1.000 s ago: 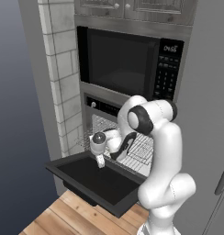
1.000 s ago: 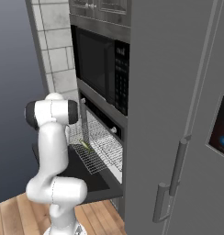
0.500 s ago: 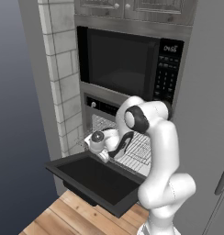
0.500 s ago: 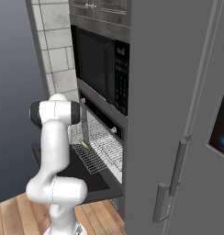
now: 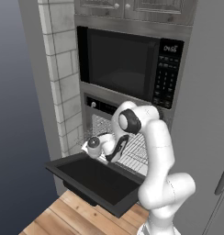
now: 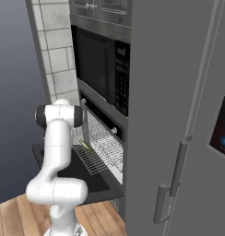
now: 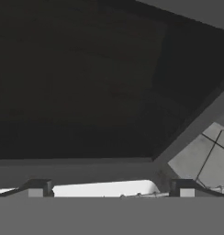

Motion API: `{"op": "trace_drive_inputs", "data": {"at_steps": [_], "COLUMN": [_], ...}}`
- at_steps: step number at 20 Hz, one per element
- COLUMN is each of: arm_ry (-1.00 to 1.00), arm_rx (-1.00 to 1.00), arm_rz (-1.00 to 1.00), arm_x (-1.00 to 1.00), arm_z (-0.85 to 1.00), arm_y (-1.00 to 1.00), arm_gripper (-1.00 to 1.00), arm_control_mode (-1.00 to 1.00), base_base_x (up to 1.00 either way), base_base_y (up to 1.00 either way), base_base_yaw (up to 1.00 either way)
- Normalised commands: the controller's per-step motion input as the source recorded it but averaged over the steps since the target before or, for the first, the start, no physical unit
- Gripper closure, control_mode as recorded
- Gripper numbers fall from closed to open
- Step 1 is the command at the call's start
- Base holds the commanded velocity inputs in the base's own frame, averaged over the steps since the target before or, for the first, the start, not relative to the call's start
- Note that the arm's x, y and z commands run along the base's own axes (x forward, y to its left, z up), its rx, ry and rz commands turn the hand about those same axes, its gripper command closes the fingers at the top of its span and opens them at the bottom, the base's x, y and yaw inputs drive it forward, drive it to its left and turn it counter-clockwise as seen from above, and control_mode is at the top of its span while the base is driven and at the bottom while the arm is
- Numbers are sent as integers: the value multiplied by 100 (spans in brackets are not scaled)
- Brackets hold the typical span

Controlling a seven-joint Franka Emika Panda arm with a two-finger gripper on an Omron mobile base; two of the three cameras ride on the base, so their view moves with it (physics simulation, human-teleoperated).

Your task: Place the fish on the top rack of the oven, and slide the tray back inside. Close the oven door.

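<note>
Gripper [image 7: 109, 195] spread wide above open oven door, slender green fish [image 6: 86, 146] on wire tray [image 6: 103, 152]

The top rack [image 6: 98, 150] is shiny silver wire, the oven door [image 5: 93, 176] smooth matt black, the floor [image 5: 72, 220] wood planks.

Flat, even rendered light in both base views, soft and slightly blurry, no glare, only faint shadow under the oven door [image 5: 93, 179] — hand view much dimmer, mostly dark, grainy, washed-out white strip near bottom.
</note>
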Motion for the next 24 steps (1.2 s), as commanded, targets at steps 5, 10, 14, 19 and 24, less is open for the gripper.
{"op": "trace_drive_inputs", "data": {"at_steps": [5,10,14,19,24], "arm_ry": [0,0,0,0,0], "arm_rx": [-9,-5,-1,0,0], "arm_rz": [7,4,0,0,0], "arm_x": [50,67,67,69,52], "arm_z": [-67,-53,-28,-21,4], "arm_y": [0,-8,-41,-62,-81], "arm_gripper": [-100,-100,-100,-100,-100], "arm_control_mode": [-100,-100,-100,-100,-100], "base_base_x": [0,0,0,0,0], "base_base_y": [0,0,0,0,0], "base_base_yaw": [0,0,0,0,0]}}
